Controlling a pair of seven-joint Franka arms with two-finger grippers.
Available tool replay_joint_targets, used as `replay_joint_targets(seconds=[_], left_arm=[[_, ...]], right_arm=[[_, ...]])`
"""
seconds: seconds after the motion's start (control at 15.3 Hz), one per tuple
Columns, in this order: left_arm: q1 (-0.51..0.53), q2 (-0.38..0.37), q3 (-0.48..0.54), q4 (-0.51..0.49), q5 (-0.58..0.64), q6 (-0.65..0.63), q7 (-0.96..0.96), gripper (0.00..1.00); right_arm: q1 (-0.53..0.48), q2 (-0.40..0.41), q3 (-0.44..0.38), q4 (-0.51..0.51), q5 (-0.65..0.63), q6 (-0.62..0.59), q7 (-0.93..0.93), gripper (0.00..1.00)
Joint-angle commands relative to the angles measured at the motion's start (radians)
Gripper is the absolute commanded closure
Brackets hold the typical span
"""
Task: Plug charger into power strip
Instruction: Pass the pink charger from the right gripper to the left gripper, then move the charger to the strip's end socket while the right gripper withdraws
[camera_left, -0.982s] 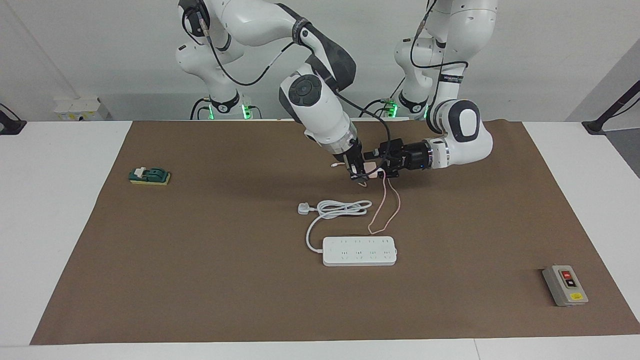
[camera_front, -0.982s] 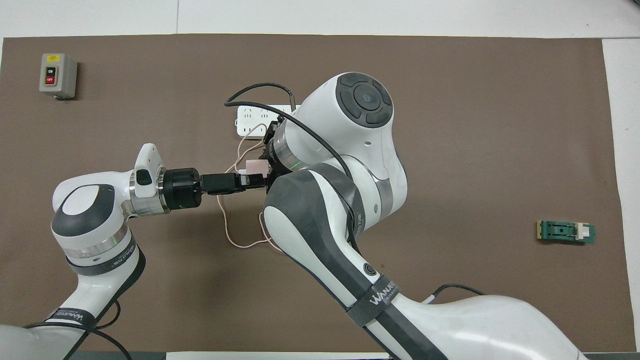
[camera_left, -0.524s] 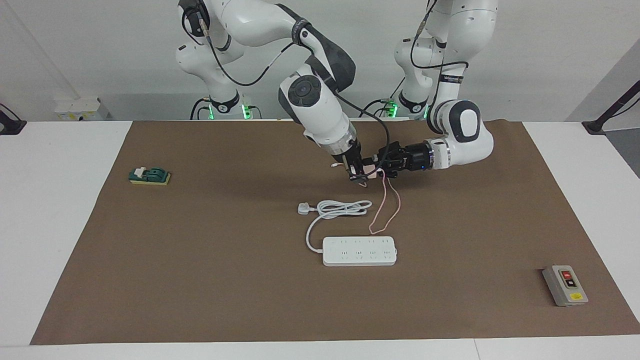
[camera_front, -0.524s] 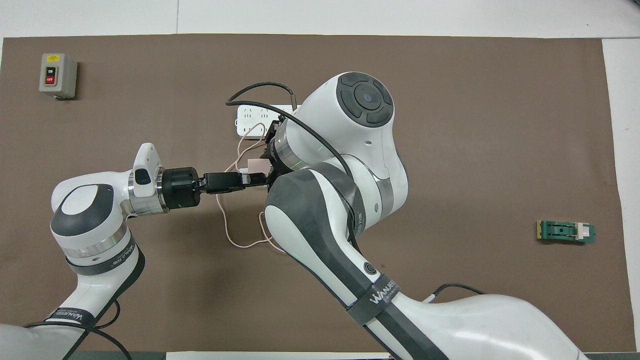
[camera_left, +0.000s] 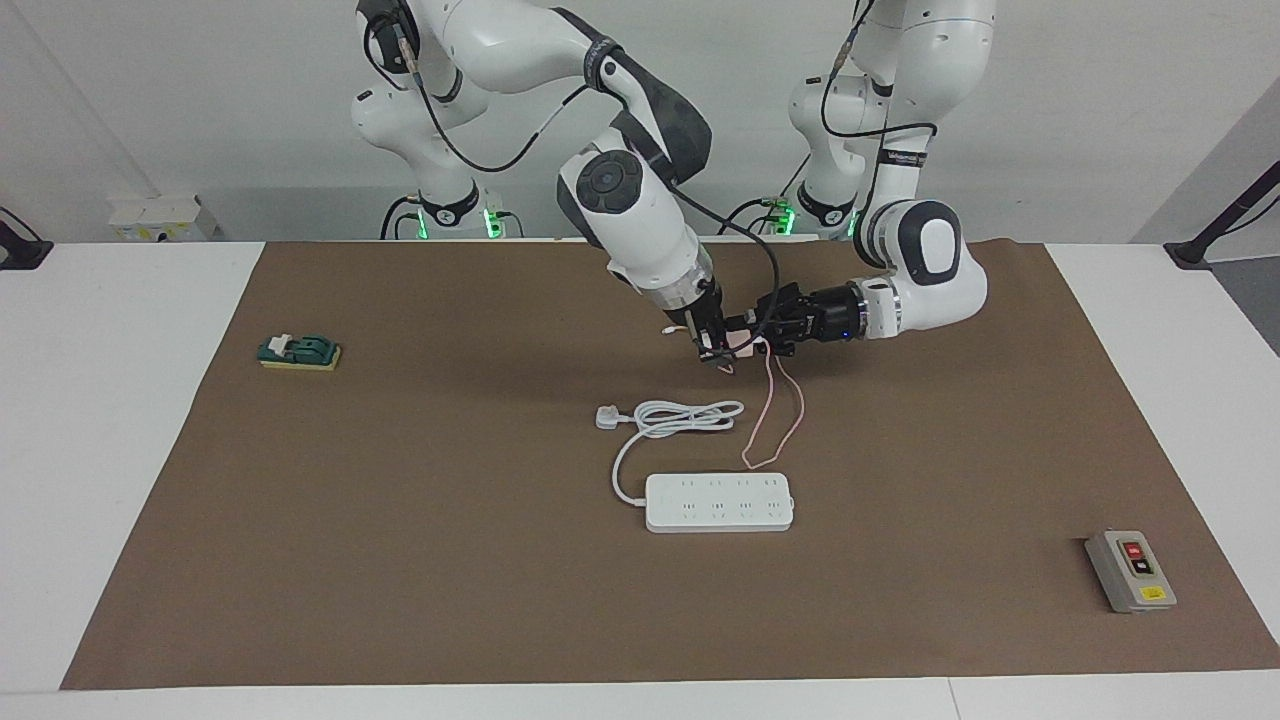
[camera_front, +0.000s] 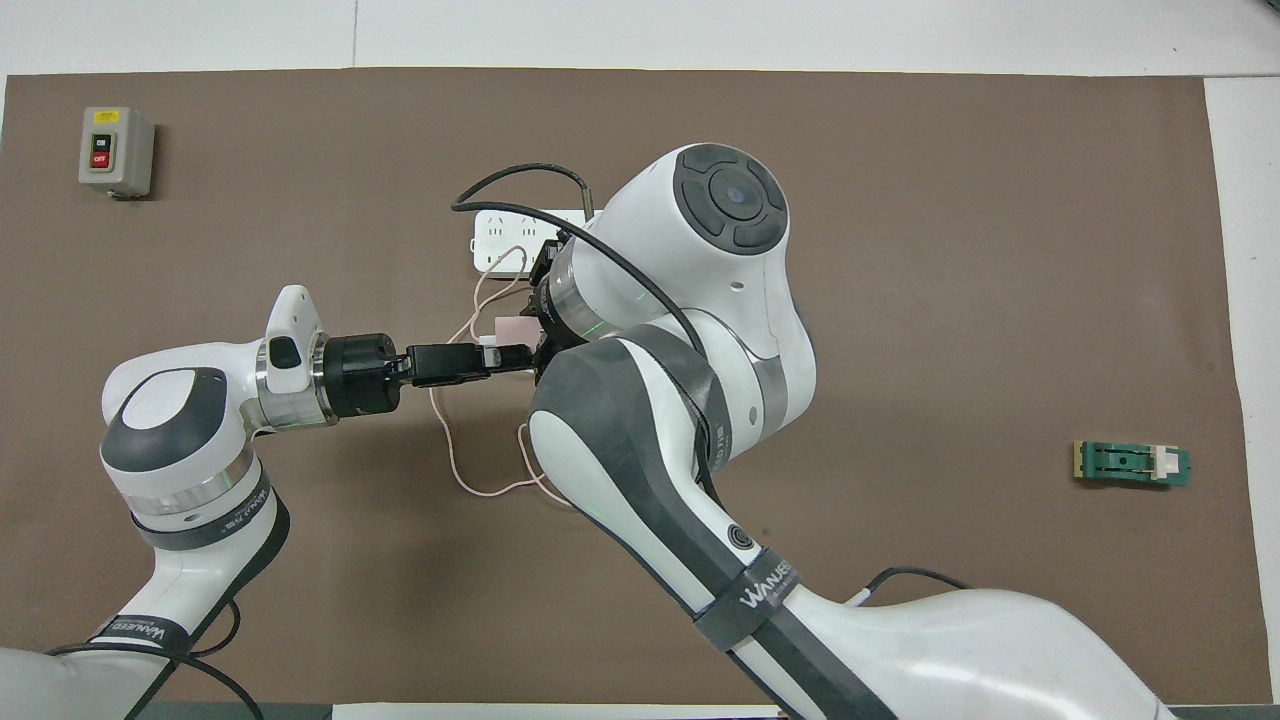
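both clamped on charger (camera_left: 741, 341) midair over mat: right gripper (camera_left: 716, 352) from above, left gripper (camera_left: 757, 336) sideways; cable dangling.

1. Charger (camera_left: 741, 341): small pale-pink cube, held off the desk between both closed pincers, left pincer (camera_left: 757, 338) and right pincer (camera_left: 717, 352); thin pink cable drooping in loops.
2. Power strip (camera_left: 718, 502): long flat white bar, two outlet rows, flat on the desk well below the pincers, thick white cord coiled beside.
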Motion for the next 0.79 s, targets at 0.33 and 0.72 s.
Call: replay_joint_targets(seconds=[0.33, 0.72], left_arm=[[0.033, 0.004, 0.007, 0.034, -0.022, -0.008, 0.018, 0.99], [0.094, 0.010, 0.013, 0.091, 0.023, -0.005, 0.010, 0.99]], right_arm=[[-0.005, -0.009, -0.002, -0.008, -0.037, -0.022, 0.019, 0.00], [-0.080, -0.024, -0.027, 0.004, -0.037, -0.080, -0.055, 0.00]])
